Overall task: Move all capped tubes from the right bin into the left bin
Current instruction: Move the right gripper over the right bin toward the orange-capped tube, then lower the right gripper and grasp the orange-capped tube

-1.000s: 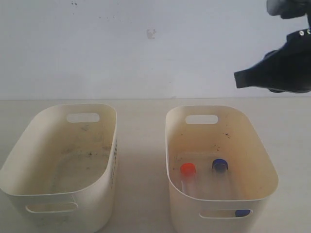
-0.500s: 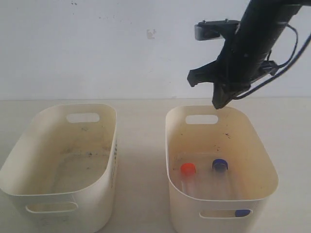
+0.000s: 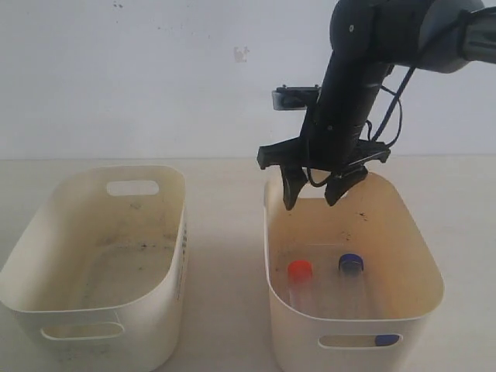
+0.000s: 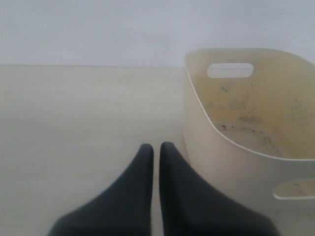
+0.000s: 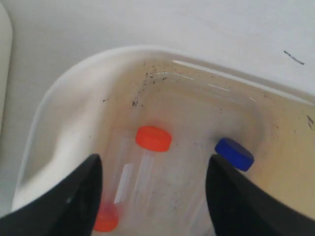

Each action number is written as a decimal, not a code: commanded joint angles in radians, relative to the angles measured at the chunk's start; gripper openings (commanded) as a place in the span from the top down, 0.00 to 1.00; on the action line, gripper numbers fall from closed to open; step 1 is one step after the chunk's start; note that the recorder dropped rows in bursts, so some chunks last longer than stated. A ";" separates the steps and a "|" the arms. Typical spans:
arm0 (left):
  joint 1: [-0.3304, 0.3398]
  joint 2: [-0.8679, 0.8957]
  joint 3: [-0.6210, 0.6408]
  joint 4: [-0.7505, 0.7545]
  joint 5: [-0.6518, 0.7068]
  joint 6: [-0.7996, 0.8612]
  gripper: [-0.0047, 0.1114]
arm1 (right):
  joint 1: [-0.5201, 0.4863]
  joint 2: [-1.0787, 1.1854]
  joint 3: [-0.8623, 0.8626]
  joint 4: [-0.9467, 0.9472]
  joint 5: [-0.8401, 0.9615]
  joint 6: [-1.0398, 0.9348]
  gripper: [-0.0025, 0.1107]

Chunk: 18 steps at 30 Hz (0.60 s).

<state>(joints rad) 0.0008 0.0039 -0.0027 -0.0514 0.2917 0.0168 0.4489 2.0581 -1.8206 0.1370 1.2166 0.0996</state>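
The right bin (image 3: 405, 256) holds several capped tubes lying on its floor. A red-orange cap (image 3: 300, 270) and a blue cap (image 3: 351, 263) show from above, and another blue cap (image 3: 385, 339) shows through the near handle slot. My right gripper (image 3: 312, 201) hangs open over the bin's far end, fingers pointing down, holding nothing. In the right wrist view the open gripper (image 5: 154, 158) straddles a red-capped tube (image 5: 153, 138), with a blue cap (image 5: 234, 154) and a second red cap (image 5: 106, 221) beside it. The left bin (image 3: 159, 221) holds no tubes. My left gripper (image 4: 156, 146) is shut and empty beside that bin (image 4: 197, 103).
Both tubs stand side by side on a beige table (image 3: 225, 256), with a narrow gap between them. A white wall (image 3: 155, 77) rises behind. The right arm and its cables (image 3: 364, 70) reach in from the upper right.
The right arm swung in from the upper right corner, moving left and down. Its gripper now hangs open over the far end of the right bin. The tubes have not moved.
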 commanded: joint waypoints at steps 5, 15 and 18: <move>0.005 -0.004 0.003 -0.004 -0.003 0.002 0.92 | 0.003 0.002 0.002 0.000 0.005 0.064 0.43; 0.005 -0.004 0.003 -0.004 -0.003 0.002 0.92 | 0.003 -0.084 0.226 0.008 0.005 0.090 0.42; 0.005 -0.004 0.003 -0.004 -0.003 0.002 0.92 | 0.003 -0.084 0.238 0.004 0.005 0.105 0.42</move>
<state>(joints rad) 0.0008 0.0039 -0.0027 -0.0514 0.2917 0.0168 0.4489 1.9895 -1.5956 0.1499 1.2227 0.1942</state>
